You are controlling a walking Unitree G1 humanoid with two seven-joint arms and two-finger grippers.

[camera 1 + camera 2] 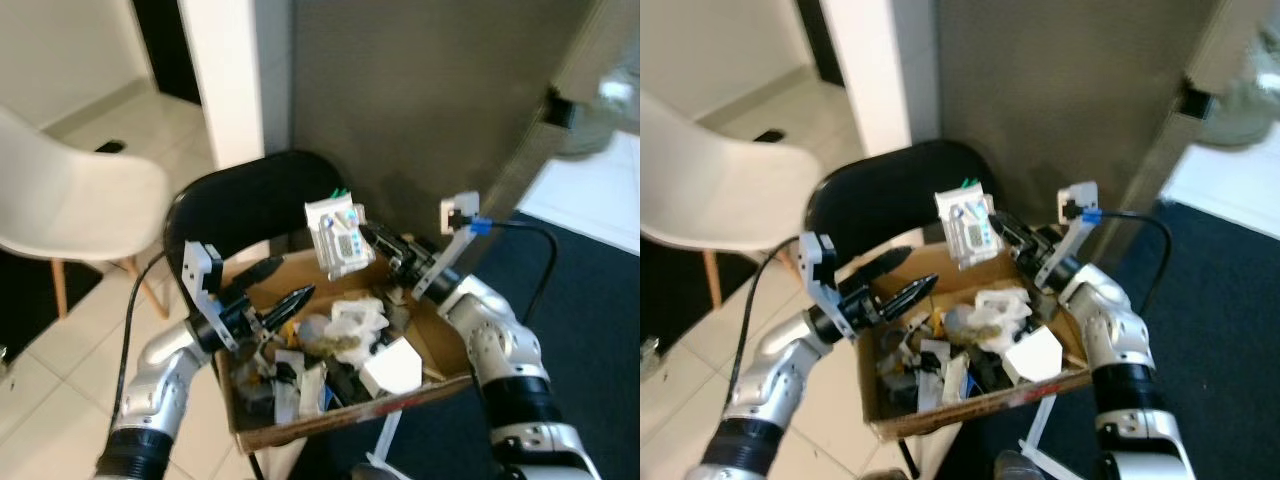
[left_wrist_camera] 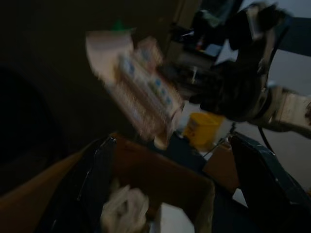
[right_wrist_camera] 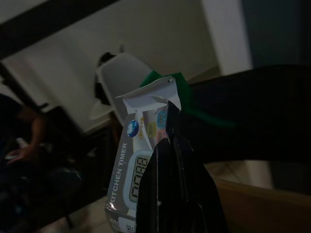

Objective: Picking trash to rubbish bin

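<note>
A cardboard box (image 1: 262, 432) full of trash rests on a black chair (image 1: 262, 200). My right gripper (image 1: 368, 238) is shut on a kitchen timer package (image 1: 339, 238), held above the box's back edge; the same package (image 3: 138, 165) fills the right wrist view, printed "KITCHEN TIMER". My left gripper (image 1: 288, 287) hovers over the box's left side with its black fingers (image 1: 294, 303) apart and nothing between them. Inside the box lie crumpled white paper (image 1: 358, 316), a white carton (image 1: 393, 368) and several dark scraps. The left wrist view shows the package (image 2: 141, 94) above the box rim (image 2: 204, 187).
A white chair (image 1: 70, 200) stands to the left on the pale tiled floor (image 1: 60, 390). A dark wall panel (image 1: 420, 90) rises behind the black chair. Dark carpet (image 1: 590, 310) lies to the right. A person (image 3: 22, 141) sits in the background of the right wrist view.
</note>
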